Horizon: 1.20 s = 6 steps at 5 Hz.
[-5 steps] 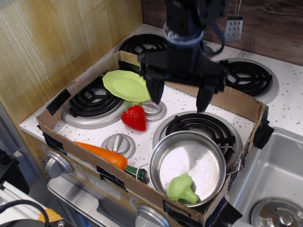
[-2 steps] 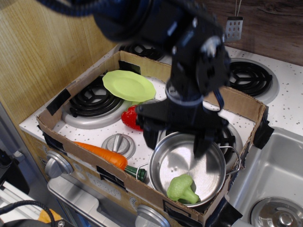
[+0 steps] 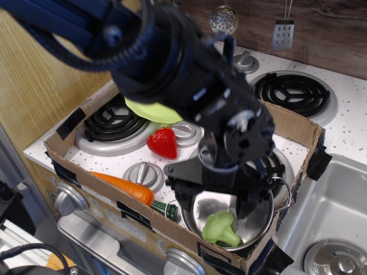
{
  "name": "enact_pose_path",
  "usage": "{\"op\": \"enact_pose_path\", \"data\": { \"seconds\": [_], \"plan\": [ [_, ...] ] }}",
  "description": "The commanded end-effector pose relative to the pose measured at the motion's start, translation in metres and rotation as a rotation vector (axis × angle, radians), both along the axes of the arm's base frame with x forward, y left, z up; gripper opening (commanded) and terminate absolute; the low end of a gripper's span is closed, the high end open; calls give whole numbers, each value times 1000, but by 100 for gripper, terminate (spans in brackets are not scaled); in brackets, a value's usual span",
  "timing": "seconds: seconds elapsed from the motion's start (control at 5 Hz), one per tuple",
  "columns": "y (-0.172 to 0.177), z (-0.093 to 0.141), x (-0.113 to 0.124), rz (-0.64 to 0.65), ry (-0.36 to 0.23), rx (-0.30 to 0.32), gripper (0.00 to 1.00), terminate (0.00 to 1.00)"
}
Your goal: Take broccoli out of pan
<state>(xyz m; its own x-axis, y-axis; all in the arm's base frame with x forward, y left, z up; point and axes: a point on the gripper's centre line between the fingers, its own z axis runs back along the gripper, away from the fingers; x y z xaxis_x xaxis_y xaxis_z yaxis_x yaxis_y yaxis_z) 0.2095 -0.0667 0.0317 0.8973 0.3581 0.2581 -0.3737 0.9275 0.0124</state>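
A toy stovetop fills the view, fenced by a low cardboard wall (image 3: 143,220). Near the front right corner sits a shiny steel pan (image 3: 252,220) with wire loop handles. Inside it, against the front wall of the pan, lies the light-green broccoli (image 3: 221,228), head to the left and stem pointing right. A black robot gripper (image 3: 215,197) hangs over the pan with its two fingers spread wide apart, holding nothing; the left finger is near the pan's left rim, the right finger reaches into the bowl just above and right of the floret.

Likely troubles, as a judgement: the spread fingers straddle more of the pan than the broccoli, so one could strike the rim or catch the wire handle and drag the pan. The floret sits tight against the pan wall and close to the cardboard, leaving little room for a finger on that side; a pinch on the bumpy rounded head could slip off.

Elsewhere: a strawberry (image 3: 164,142) mid-stove, a carrot (image 3: 123,187) along the front edge, a lime-green plate (image 3: 150,113) partly hidden behind the arm.

No brand, label or readable writing is visible.
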Motion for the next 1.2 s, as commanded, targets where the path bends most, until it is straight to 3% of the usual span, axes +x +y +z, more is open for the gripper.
{"op": "enact_pose_path", "data": {
  "seconds": [0.0, 0.4, 0.6, 1.0],
  "plan": [
    [-13, -8, 4, -11, -35, -27, 100, 0],
    [-24, -18, 9, 25, -87, -73, 100, 0],
    [-24, -20, 8, 31, -85, -70, 0, 0],
    [-17, -6, 6, 15, -72, -65, 0, 0]
  ]
}}
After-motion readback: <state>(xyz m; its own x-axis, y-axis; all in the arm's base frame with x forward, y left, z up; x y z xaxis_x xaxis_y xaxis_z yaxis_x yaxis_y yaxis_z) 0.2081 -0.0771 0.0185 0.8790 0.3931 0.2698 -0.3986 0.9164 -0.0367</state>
